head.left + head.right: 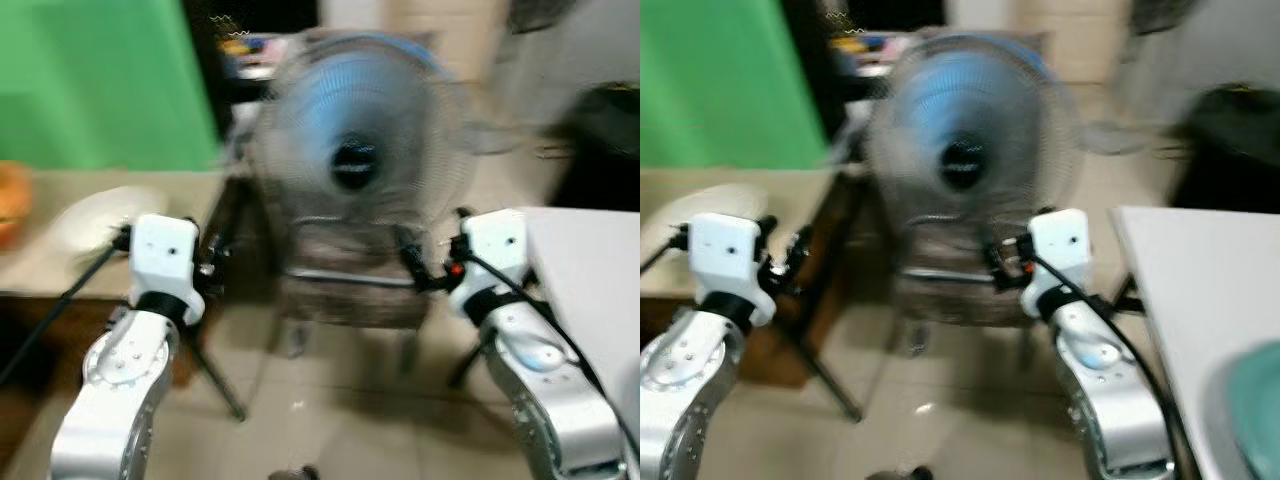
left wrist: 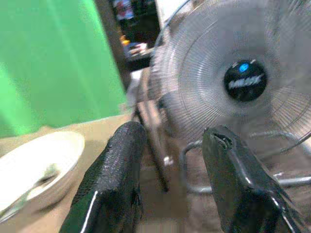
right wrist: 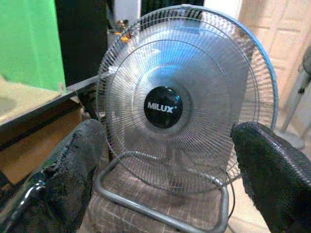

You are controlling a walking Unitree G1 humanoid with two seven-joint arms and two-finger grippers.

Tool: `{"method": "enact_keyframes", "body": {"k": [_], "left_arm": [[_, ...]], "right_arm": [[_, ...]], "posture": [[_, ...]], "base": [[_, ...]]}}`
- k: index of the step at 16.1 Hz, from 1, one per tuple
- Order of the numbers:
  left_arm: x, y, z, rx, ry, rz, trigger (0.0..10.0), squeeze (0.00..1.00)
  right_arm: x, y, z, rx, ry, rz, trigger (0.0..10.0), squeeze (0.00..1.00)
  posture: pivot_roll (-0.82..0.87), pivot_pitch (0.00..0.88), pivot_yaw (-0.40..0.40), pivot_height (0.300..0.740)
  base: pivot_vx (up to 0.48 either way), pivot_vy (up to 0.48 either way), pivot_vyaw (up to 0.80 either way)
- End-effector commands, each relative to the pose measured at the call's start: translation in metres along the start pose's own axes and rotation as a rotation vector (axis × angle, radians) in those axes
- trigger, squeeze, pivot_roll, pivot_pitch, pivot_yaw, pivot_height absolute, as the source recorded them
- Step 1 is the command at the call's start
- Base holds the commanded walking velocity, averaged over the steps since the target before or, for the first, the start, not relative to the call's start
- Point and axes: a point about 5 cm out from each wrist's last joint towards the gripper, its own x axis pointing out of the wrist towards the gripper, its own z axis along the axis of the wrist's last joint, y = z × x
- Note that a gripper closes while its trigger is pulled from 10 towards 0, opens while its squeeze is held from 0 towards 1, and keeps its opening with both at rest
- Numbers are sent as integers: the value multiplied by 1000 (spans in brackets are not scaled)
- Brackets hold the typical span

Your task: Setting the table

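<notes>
- Tan table [image 1: 120, 185] on the robot's left, with a white bowl [image 2: 36, 162] sitting on it (looks like a spoon [image 2: 29, 191] inside, pretty blurry).
- Orange thing [image 1: 12, 205] at that table's far left edge, can't tell what.
- White table [image 1: 1200, 290] on the right, teal dish [image 1: 1250, 415] at its near corner.
- Fan [image 3: 182, 104] sits on a checked chair seat [image 3: 146, 208] between them.

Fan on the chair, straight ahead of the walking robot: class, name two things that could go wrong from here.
1. Both open grippers, left and right, point at the fan; walking on could knock it off the chair.
2. The white bowl with a spoon sits near the counter's edge beside the left arm; a swing might sweep it off.
</notes>
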Motion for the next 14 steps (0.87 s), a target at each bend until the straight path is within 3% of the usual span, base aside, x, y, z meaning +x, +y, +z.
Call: {"method": "enact_keyframes", "body": {"k": [1,3,5,7,12,14], "left_arm": [[2,6,5,25,-26,22,10000,0],[6,3,12,6,-49,8,10000,0],[3,0,6,-8,-34,-6,10000,0],[3,-3,9,-12,-41,-31,10000,0],[1,-2,8,-20,-39,-48,10000,0],[1,1,6,-24,-33,-30,10000,0]], "right_arm": [[2,1,2,17,0,8,10000,1000],[2,-3,0,56,15,-22,10000,1000],[-1,6,-9,138,50,40,10000,1000],[-4,13,-12,154,62,99,10000,1000],[0,16,-10,115,58,161,10000,1000],[1,17,-9,108,50,163,10000,1000]], "posture": [[-11,0,60,740],[-9,0,65,740],[-11,0,65,740],[-1,0,59,740],[9,0,45,740],[8,0,45,740]], "base": [[0,0,800],[0,0,800],[0,0,800],[0,0,800],[103,0,800],[291,0,0]]}}
